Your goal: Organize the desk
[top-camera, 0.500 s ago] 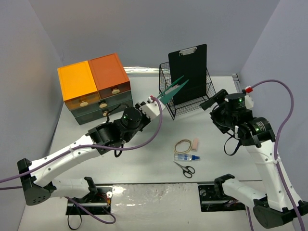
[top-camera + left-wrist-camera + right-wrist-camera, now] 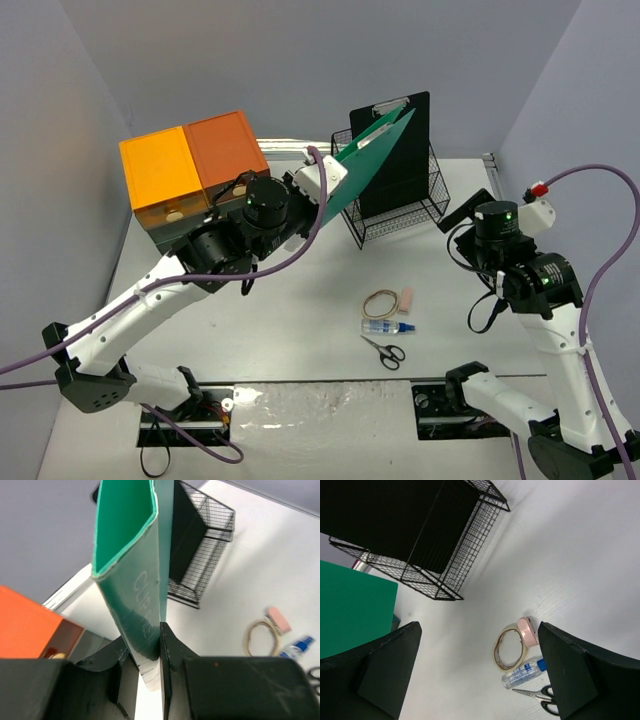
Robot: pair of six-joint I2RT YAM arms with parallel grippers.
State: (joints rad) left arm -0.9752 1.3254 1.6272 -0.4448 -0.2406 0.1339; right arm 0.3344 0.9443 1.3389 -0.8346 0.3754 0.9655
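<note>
Left wrist: green folder [image 2: 132, 555] fills left pincer [image 2: 150, 655]; top edge cropped.

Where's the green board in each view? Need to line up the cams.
Top external: green board upper centre, slanting up to the right over the left rim of the wire basket.
Left wrist: fills the centre-left, seen edge-on, running from the bottom up to the top edge.
Right wrist: flat green patch at the left edge.
Shared landmark: the wire basket, upper right in left wrist, top left in right wrist.

left gripper [image 2: 147, 652] tight, right gripper [image 2: 477, 672] wide
</note>
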